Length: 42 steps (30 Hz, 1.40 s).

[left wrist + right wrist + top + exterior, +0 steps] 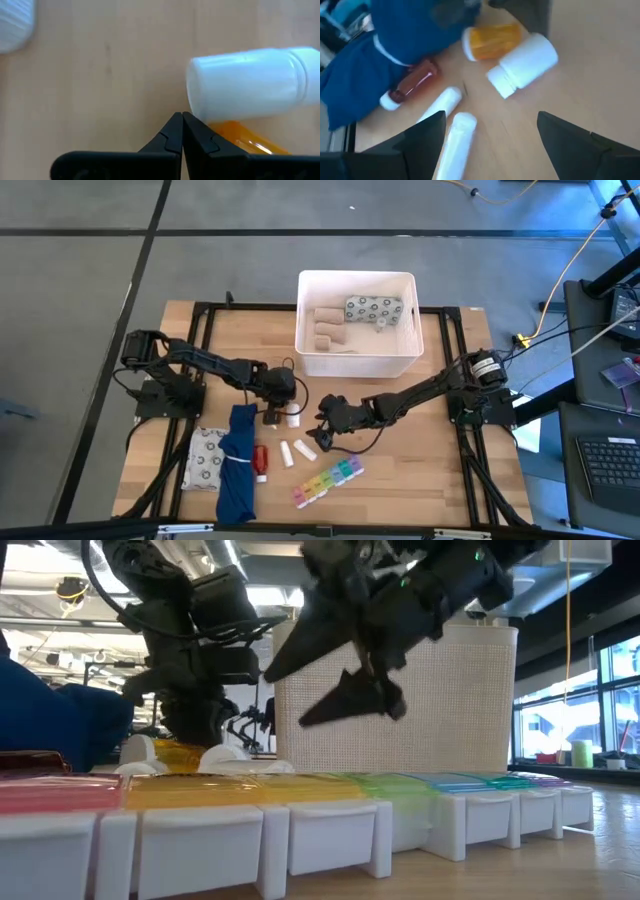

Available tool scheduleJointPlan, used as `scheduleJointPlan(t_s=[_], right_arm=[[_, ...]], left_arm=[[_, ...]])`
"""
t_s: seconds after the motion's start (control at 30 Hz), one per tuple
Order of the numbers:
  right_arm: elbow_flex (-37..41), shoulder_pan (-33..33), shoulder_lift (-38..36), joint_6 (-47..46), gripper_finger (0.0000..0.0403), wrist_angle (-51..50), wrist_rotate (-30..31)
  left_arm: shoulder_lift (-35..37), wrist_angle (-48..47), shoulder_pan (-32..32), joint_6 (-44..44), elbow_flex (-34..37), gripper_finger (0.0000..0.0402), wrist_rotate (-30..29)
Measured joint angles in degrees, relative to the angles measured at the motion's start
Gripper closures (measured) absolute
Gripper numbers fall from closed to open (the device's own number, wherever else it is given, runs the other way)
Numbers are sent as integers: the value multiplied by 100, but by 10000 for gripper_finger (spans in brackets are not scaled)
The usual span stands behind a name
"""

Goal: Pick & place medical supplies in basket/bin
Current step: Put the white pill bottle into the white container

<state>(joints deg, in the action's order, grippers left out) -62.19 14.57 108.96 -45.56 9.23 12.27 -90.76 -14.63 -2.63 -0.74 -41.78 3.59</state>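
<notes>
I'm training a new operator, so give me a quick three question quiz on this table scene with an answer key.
1. True or false: the left gripper is shut with nothing between its fingers.
2. Which lies in the white bin? A) patterned packet B) rainbow pill organizer C) red tube
3. Fill in: the right gripper, open, hovers above two white ____ on the table.

Key: 1 true; 2 A; 3 tubes.
</notes>
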Motion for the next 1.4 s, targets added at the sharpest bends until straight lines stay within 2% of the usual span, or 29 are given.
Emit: scheduleJointPlan(t_s=[0.23,0.4,0.57,0.87,1.17,1.4], right_arm=[[-30,145,572,-961,89,13,-62],[-239,138,753,-714,89,51,-65],[-349,148,775,-328,89,-200,405],[-345,142,772,563,89,-222,868],[-345,129,781,1419,89,40,912],[-341,153,1144,1476,89,424,914]], left_arm=[[1,-164,245,1118,0,400,196],[2,-156,413,2028,0,399,193],[2,-146,600,2700,0,400,193],[2,-65,795,2912,0,400,129],[2,32,780,2912,0,399,114],[2,82,780,2912,0,400,112]])
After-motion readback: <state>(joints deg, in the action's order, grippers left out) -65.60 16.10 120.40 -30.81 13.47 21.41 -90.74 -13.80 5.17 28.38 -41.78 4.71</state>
